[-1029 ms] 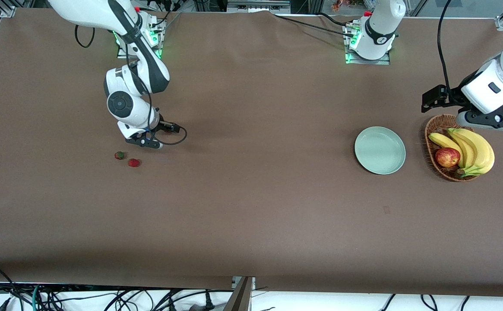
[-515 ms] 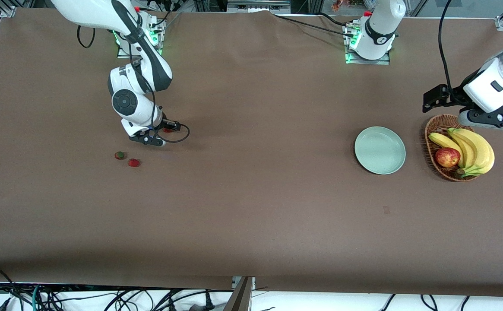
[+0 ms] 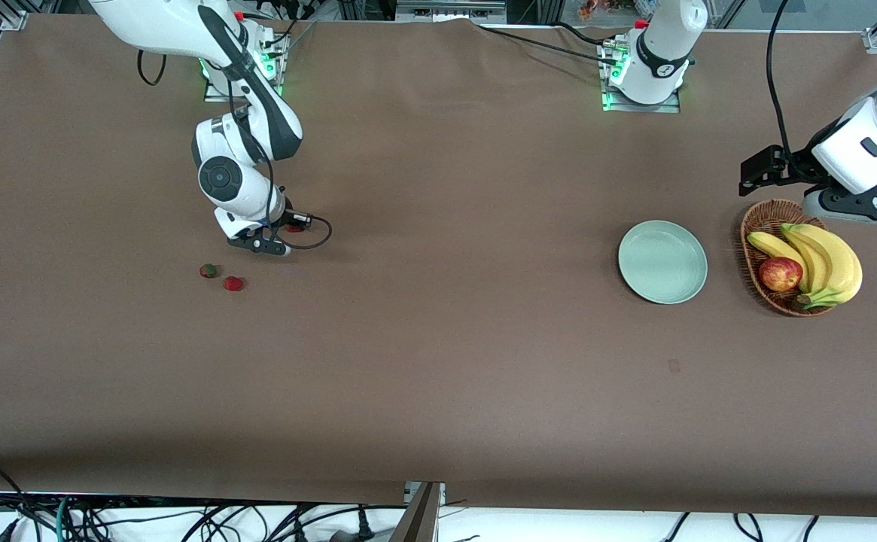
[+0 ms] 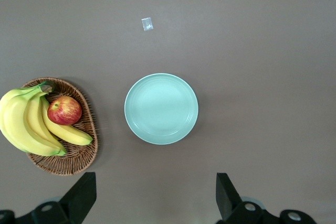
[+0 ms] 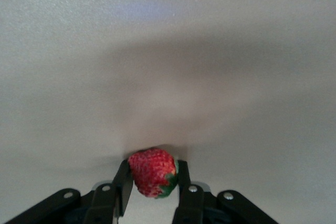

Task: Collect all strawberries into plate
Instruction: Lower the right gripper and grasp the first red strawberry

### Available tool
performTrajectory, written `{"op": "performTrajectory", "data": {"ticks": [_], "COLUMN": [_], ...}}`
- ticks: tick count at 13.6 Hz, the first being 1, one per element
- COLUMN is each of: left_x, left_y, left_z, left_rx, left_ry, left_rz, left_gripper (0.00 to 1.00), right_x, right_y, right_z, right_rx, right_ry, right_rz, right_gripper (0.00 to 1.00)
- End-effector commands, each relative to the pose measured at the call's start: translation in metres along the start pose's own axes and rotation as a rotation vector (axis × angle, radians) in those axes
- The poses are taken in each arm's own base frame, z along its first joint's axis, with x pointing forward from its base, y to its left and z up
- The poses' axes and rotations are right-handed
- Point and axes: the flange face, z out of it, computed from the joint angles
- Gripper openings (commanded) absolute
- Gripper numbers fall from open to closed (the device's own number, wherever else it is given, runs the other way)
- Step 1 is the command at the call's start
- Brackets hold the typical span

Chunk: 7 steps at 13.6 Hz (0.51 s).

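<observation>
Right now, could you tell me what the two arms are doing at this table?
The right tool is shut on a strawberry down at the table, toward the right arm's end. Two other strawberries lie on the table slightly nearer the front camera. The pale green plate holds nothing yet; it sits beside a wicker basket of bananas and an apple. The left arm waits, its tool open, up over the table beside the plate and basket.
</observation>
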Motion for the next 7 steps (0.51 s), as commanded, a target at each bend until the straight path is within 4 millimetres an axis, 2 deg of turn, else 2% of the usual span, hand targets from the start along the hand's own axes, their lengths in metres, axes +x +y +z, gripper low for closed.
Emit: {"op": "performTrajectory", "data": {"ticks": [1,3,5,6,7], "left_x": [0.000,0.000,0.000,0.000,0.000], "left_y": [0.003,0.003,0.003,0.003,0.003], "left_z": [-0.007,-0.007,-0.007,-0.007,-0.007], "left_rx": [-0.007,-0.007,-0.005,-0.005,-0.005], "left_ry": [0.005,0.005,0.005,0.005,0.005], "left_rz": [0.003,0.003,0.003,0.003,0.003], "left_gripper": [1.00,1.00,1.00,1.00,1.00], "right_x": [0.003,0.018,0.031,0.045,0.050], "right_y": [-0.004,-0.016,-0.060,-0.086,-0.116], "right_z": [-0.015,-0.036,-0.071,-0.083,-0.091], "right_rx": [0.022,0.051,0.070,0.079,0.088], "right_ry": [0.029,0.070,0.082,0.074,0.067], "right_rz": [0.014,0.034,0.047,0.084,0.117], "right_gripper": [0.23,0.23,0.23,0.23,0.23]}}
